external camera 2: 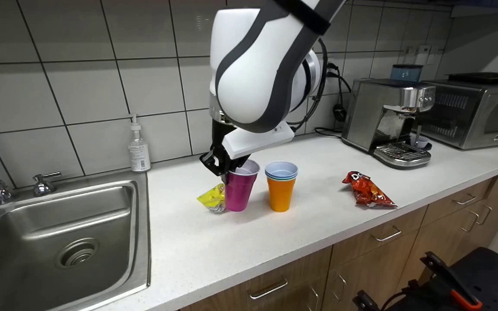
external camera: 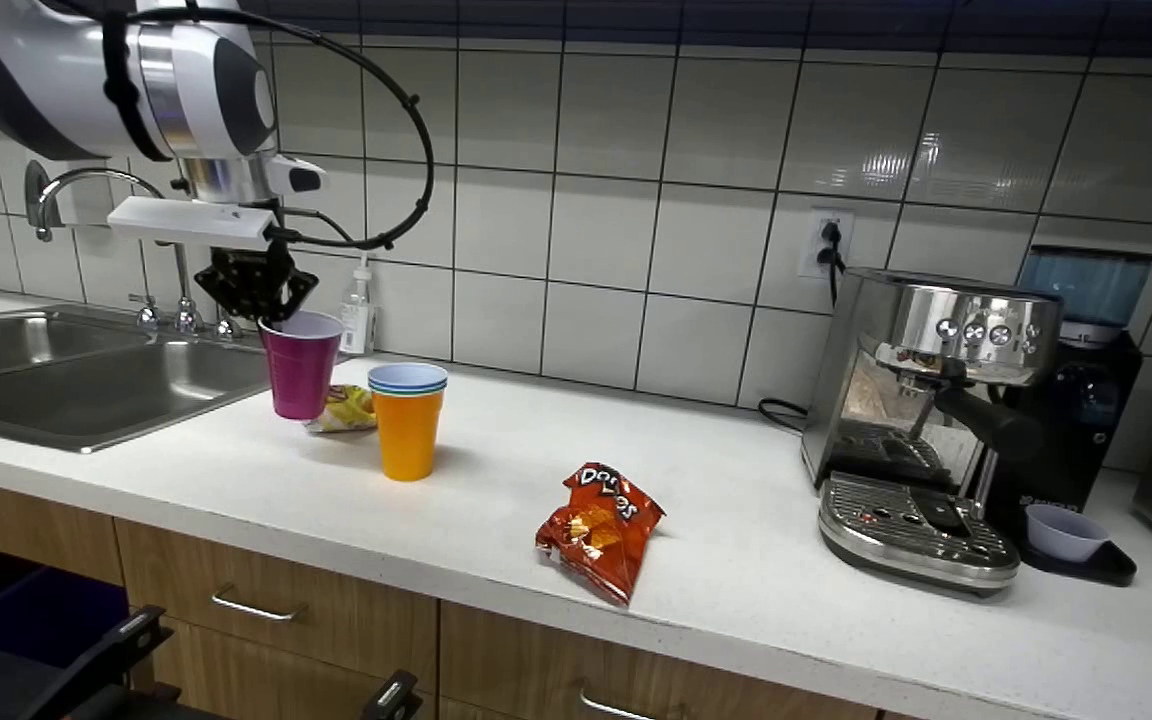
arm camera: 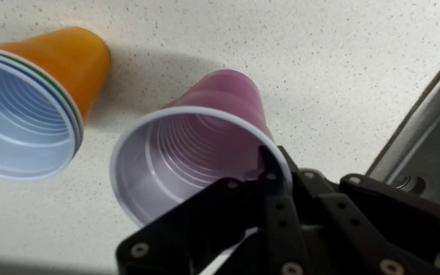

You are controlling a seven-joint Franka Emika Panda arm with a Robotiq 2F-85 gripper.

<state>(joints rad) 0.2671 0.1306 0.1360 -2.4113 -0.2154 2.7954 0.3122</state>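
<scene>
My gripper [external camera: 274, 318] is shut on the rim of a purple cup [external camera: 299, 375] with a pale inside. The cup also shows in an exterior view [external camera 2: 241, 192]. In the wrist view, one fingertip of the gripper [arm camera: 275, 160] is inside the cup [arm camera: 229, 93] and the other outside its wall. The cup is slightly tilted, mouth up; I cannot tell if its base touches the counter. An orange cup stack [external camera: 406, 435] with blue and green rims stands upright beside it, also in the wrist view [arm camera: 76, 61]. A yellow snack bag [external camera 2: 213, 198] lies behind the purple cup, partly hidden.
A red Doritos bag [external camera: 604, 530] lies near the counter's front edge. A steel sink [external camera 2: 142, 233], a faucet [external camera: 179, 280] and a soap bottle [external camera 2: 138, 149] are on the cups' other side. A coffee machine [external camera: 936, 330] and a microwave [external camera 2: 469, 112] stand farther along the white counter [external camera: 736, 590].
</scene>
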